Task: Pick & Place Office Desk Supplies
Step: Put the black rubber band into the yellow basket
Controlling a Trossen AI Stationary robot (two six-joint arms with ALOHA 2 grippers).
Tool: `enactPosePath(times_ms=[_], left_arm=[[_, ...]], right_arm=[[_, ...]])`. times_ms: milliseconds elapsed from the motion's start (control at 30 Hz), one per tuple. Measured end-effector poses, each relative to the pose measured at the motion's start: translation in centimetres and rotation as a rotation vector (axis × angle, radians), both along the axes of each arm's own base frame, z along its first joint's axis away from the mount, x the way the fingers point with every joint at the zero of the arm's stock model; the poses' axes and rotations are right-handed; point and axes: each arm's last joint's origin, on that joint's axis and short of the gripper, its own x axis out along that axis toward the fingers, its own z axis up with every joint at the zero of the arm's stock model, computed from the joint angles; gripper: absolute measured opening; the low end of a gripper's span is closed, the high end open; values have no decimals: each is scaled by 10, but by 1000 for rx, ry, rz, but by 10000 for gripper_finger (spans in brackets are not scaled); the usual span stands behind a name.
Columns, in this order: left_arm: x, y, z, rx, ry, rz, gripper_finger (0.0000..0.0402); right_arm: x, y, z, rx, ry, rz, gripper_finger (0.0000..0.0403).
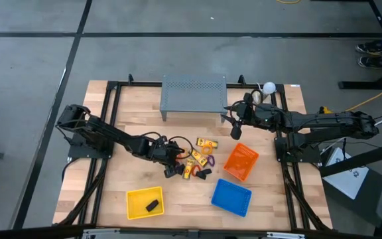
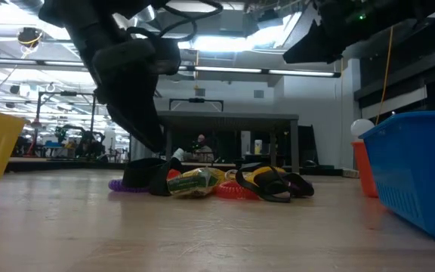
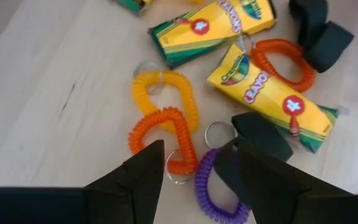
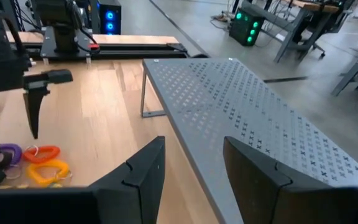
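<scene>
The desk supplies lie in a heap (image 1: 194, 159) on the wooden table's middle: yellow crayon packets (image 3: 272, 93), black clips (image 3: 263, 134), and coiled loops in orange (image 3: 166, 134), yellow (image 3: 169, 90), red (image 3: 281, 62) and purple (image 3: 211, 186). My left gripper (image 3: 201, 180) slants down over the heap's left end, open. Its fingers stand on either side of the orange loop's key ring and the purple loop, and I cannot tell whether they touch. My right gripper (image 4: 191, 168) hangs open and empty in the air by the grey shelf's (image 4: 253, 124) right front corner.
The grey perforated shelf (image 1: 193, 96) stands at the far middle. An orange basket (image 1: 241, 161) and a blue basket (image 1: 231, 197) sit to the right of the heap. The yellow basket (image 1: 144, 202) at the near left holds one black item. A white ball (image 1: 268, 87) lies at the far right.
</scene>
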Motion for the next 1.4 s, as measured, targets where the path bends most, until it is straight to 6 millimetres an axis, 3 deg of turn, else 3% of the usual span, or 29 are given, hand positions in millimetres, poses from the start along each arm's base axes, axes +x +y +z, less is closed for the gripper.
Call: enactPosePath(times_ms=[467, 867, 1400], left_arm=[[5, -2, -21, -50, 70, 41, 198], [0, 4, 1, 55, 1, -2, 198], [-10, -26, 2, -19, 28, 20, 198]], right_arm=[[0, 2, -1, 29, 3, 49, 165], [2, 2, 4, 44, -56, 64, 165], [3, 3, 5, 101, -88, 71, 165]])
